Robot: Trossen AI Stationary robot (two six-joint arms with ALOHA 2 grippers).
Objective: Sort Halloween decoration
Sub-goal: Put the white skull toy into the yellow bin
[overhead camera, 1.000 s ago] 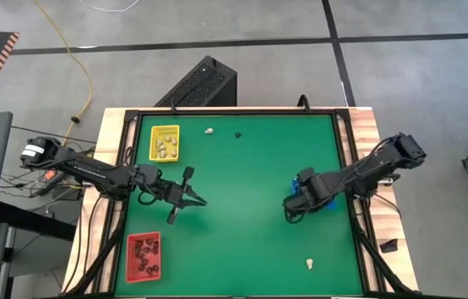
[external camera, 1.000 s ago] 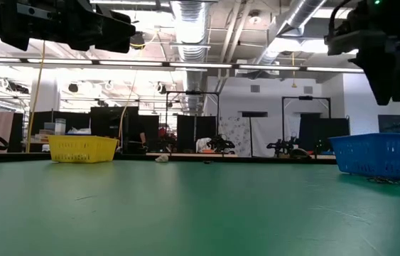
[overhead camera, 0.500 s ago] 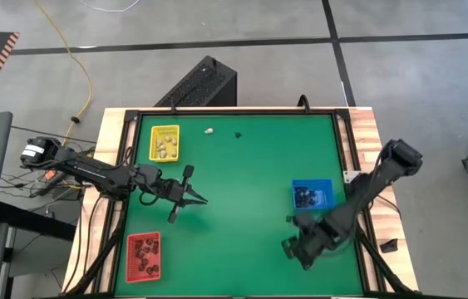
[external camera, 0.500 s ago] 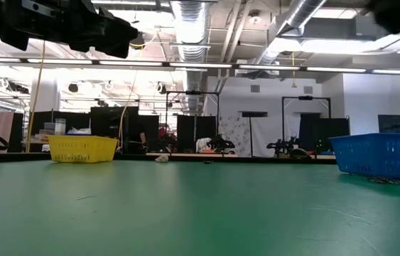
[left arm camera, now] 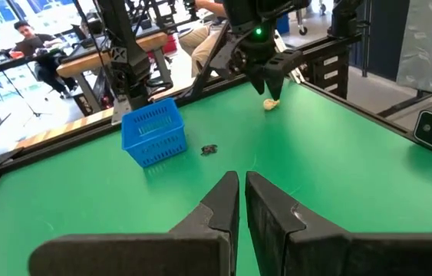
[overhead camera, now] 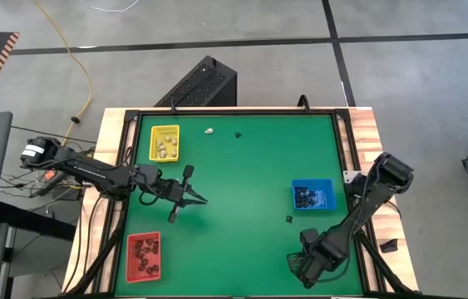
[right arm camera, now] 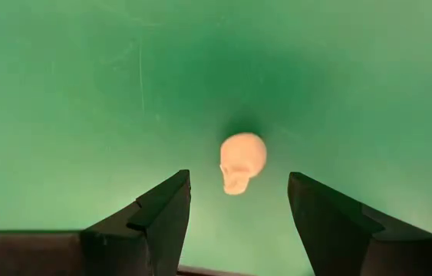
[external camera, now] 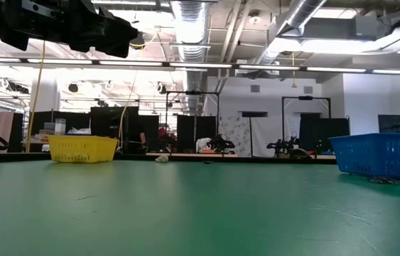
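Your right gripper (right arm camera: 236,201) has swung from the blue tray (overhead camera: 312,195) to the table's near right corner, jaws spread wide and empty, straddling a cream skull (right arm camera: 242,162) on the green mat (overhead camera: 242,174). That trinket looks next for sorting. Your left gripper (left arm camera: 241,201) waits shut, holding nothing.

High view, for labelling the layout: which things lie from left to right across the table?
Red rectangular tray → yellow rectangular tray → shut left gripper → cream trinket → black trinket → blue rectangular tray.
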